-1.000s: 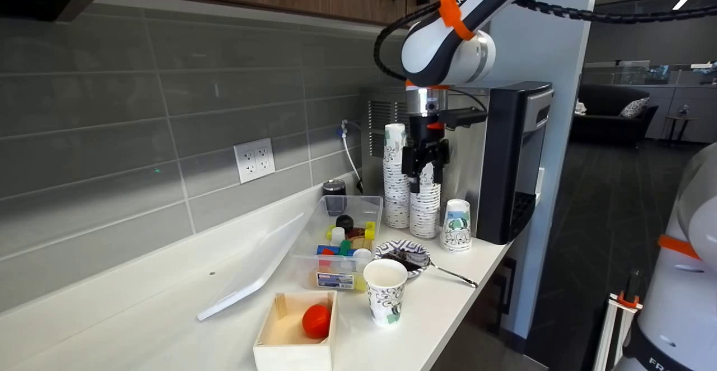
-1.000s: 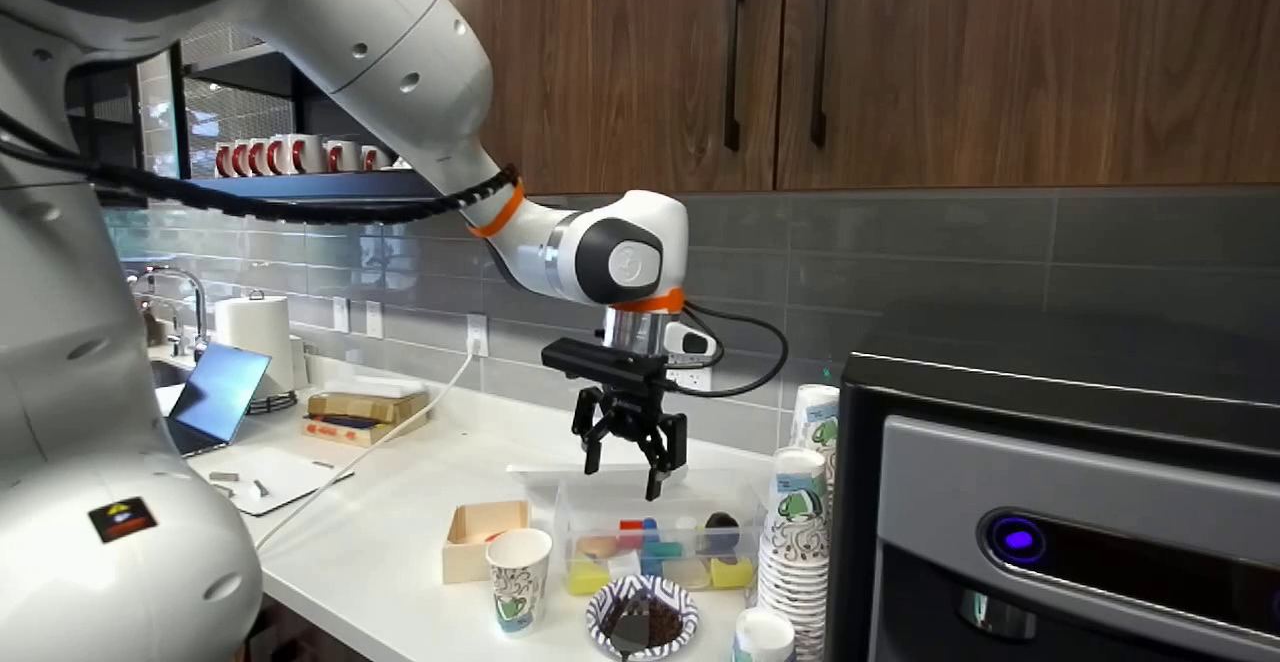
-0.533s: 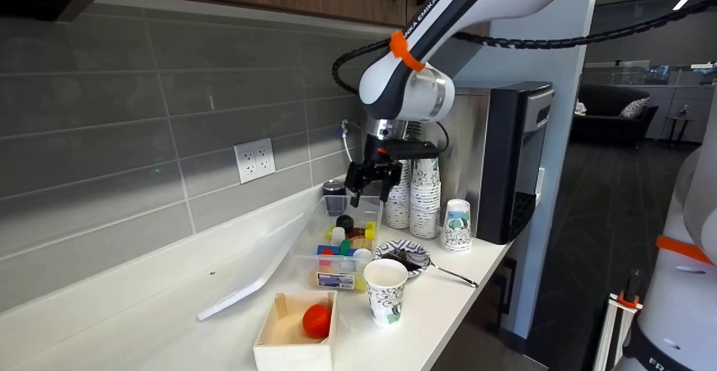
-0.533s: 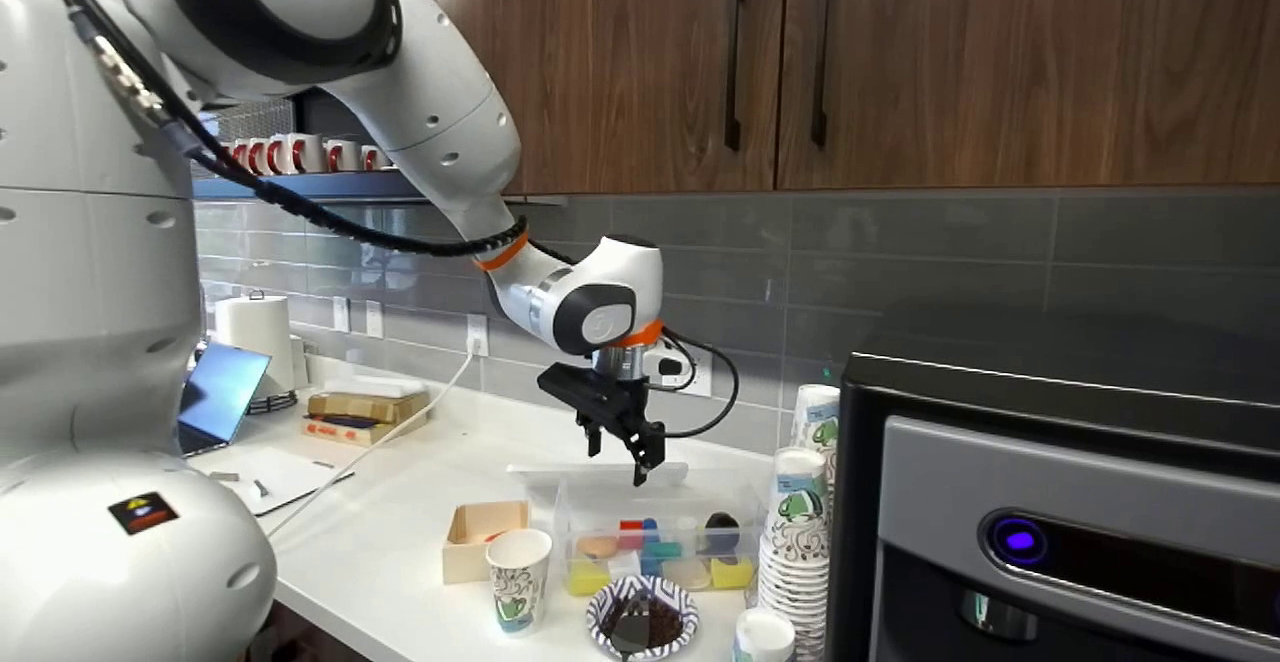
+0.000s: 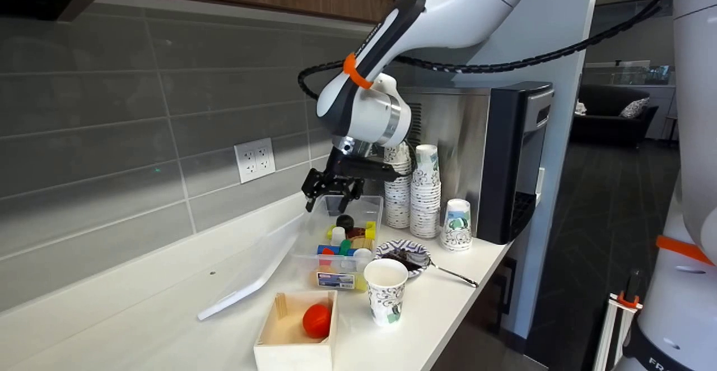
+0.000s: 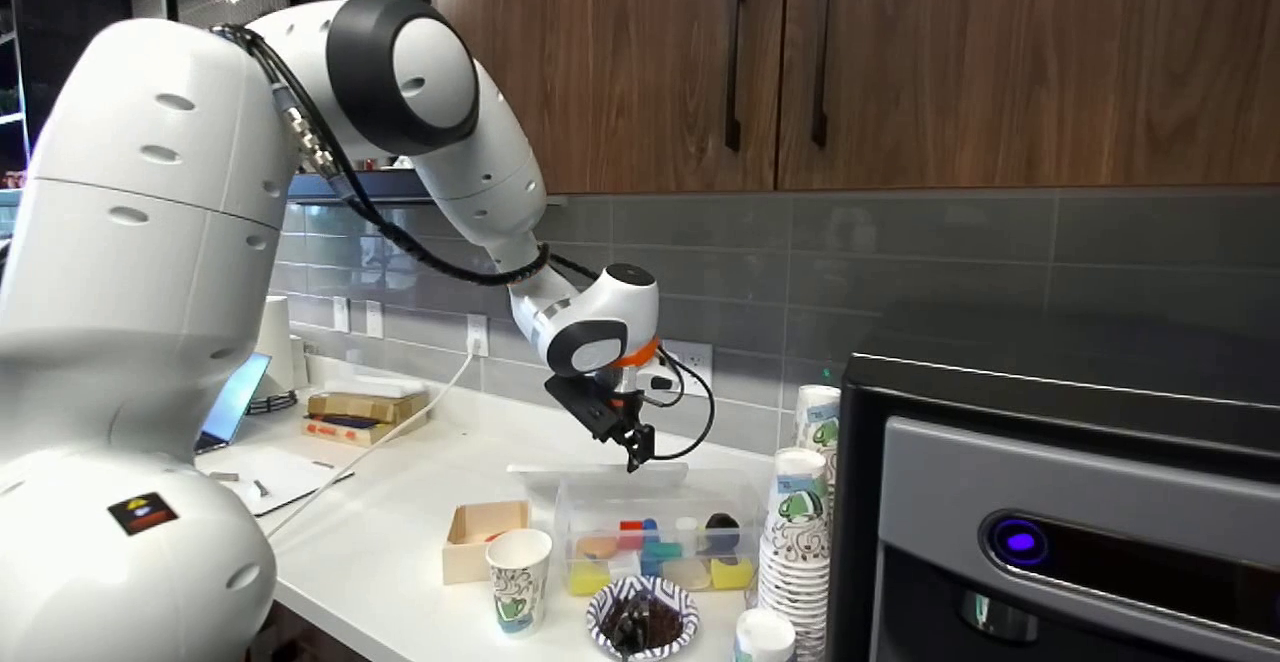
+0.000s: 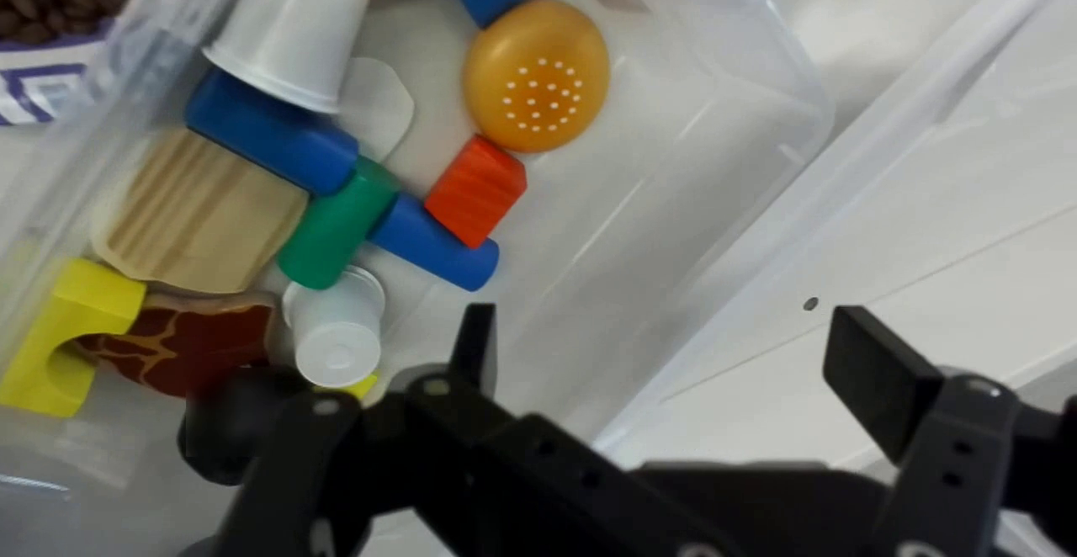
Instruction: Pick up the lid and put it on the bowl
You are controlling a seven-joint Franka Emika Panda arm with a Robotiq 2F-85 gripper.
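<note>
Tool [image 5: 326,207] shifted toward the wall [image 5: 246,91], fingers [image 7: 879,376] apart, coloured pieces [image 7: 336,220] in bowl [image 7: 623,229], round red object [image 5: 316,321] in wooden box [image 5: 294,357]

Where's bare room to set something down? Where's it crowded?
Bare: white counter between pale rectangular wooden box and thin white cord; inside the clear rectangular plastic tub, its floor nearest the whitish flat plastic lid. Crowded: around that tub, with patterned round paper dish and white patterned paper cup stacks close.
</note>
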